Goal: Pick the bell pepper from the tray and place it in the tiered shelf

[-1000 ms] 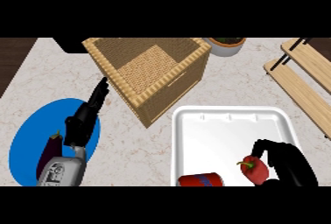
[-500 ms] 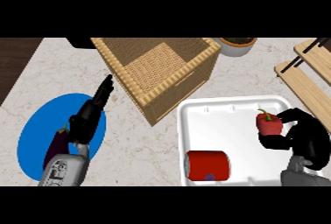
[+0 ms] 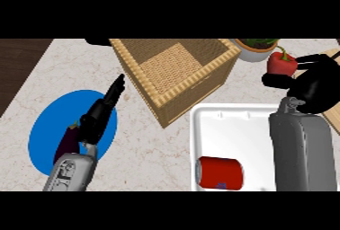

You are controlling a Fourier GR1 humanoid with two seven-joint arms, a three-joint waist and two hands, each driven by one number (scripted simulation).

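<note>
Right robot hand is at the upper right of the head view, above the far right corner of the tray. Its black fingers are curled round the red bell pepper, which is lifted clear of the tray; green stem points up. The pepper sits just beside a white pot with a green plant at the top edge. The grey right forearm crosses the right part of the tray and hides that side of it.

The white tray lies on the marble table, lower centre-right. One red can lies on its side in the near part of the tray, well apart from the pepper.

A woven basket stands at top centre, just beyond the tray's left corner, its open top facing the camera.

Left robot hand is at the left, over a blue plate. Fingers are straight, pointing away toward the basket; it holds nothing. A small dark purple object lies on the plate beside the left wrist; it looks like an eggplant.

Dark wood surface shows at the upper left beyond the table edge.
</note>
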